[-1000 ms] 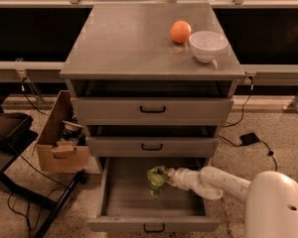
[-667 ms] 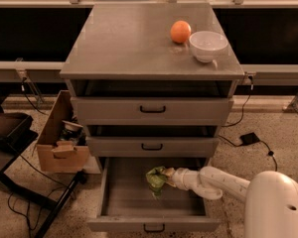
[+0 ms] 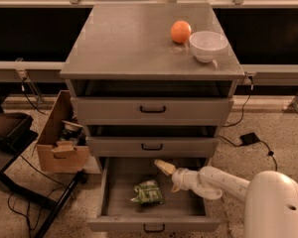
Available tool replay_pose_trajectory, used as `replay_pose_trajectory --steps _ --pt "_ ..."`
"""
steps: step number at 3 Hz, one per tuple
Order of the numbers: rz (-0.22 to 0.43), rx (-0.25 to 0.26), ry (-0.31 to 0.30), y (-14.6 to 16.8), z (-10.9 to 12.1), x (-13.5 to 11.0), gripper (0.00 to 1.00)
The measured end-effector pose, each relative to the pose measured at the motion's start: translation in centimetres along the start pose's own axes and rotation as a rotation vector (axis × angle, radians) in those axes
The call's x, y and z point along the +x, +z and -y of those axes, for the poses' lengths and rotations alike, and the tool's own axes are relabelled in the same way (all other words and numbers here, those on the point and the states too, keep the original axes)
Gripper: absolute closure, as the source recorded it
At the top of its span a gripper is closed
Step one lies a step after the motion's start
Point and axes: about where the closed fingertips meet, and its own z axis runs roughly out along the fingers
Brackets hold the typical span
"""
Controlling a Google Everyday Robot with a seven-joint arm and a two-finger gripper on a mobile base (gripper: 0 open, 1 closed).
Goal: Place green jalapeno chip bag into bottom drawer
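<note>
With the bag (image 3: 148, 192) lying loose on the floor of the open drawer (image 3: 105, 192) at lower centre and the hand (image 3: 170, 176) spread empty just right of it, a careless lift could snag the bag or strike the middle drawer (image 3: 188, 146).

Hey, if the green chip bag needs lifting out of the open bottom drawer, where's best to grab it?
Probably pinch the green chip bag across a crinkled edge, coming down from above: it lies flat on the bottom drawer floor, and drawer walls block side approaches. The claw sits open just beside it.
</note>
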Motion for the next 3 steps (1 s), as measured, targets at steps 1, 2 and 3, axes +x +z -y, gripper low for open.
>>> replay_pose_trajectory --steps 1,2,3 --pt "0.001 0.029 -0.029 -0.9 -0.9 0.5 0.0" --pt "0.001 0.137 -0.102 -4.2 -2.6 1.4 0.0" --pt "-0.052 0.286 -0.153 -8.2 -4.4 3.8 0.0"
